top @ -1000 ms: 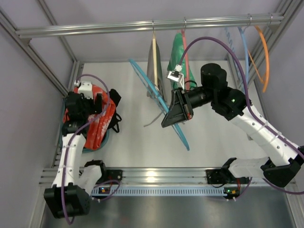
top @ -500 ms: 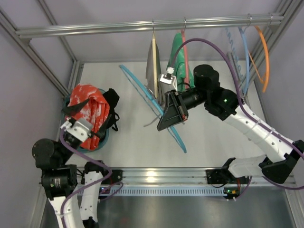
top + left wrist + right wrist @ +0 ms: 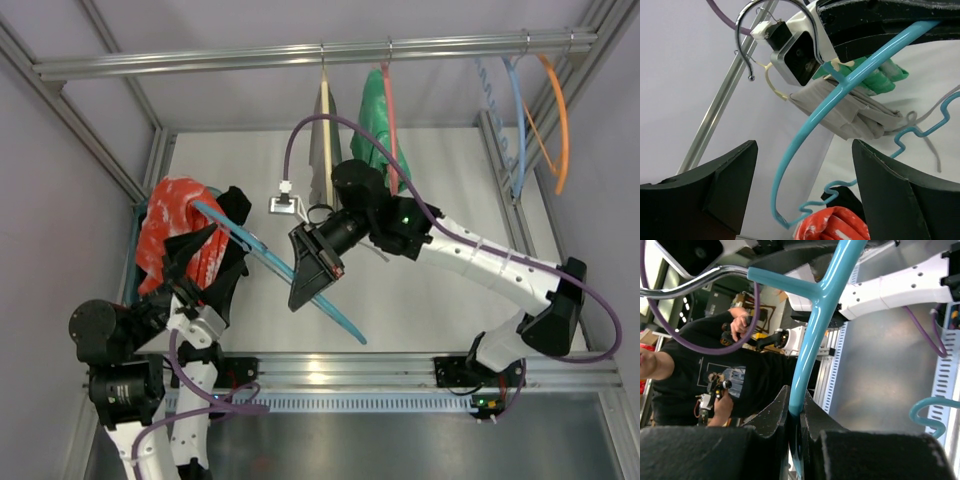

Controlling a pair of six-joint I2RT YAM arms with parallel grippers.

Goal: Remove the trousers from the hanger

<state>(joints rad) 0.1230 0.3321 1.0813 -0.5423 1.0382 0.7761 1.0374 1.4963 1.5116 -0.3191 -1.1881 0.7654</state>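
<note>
Sprawling red-orange trousers (image 3: 170, 215), whitish patches

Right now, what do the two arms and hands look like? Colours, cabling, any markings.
White links and black round joints on the left arm and right arm, with a purple cable looping off each. There is a green light on one right-arm joint. The left hand and right hand are black with broad wedge-shaped fingers. No markings are legible.
</note>
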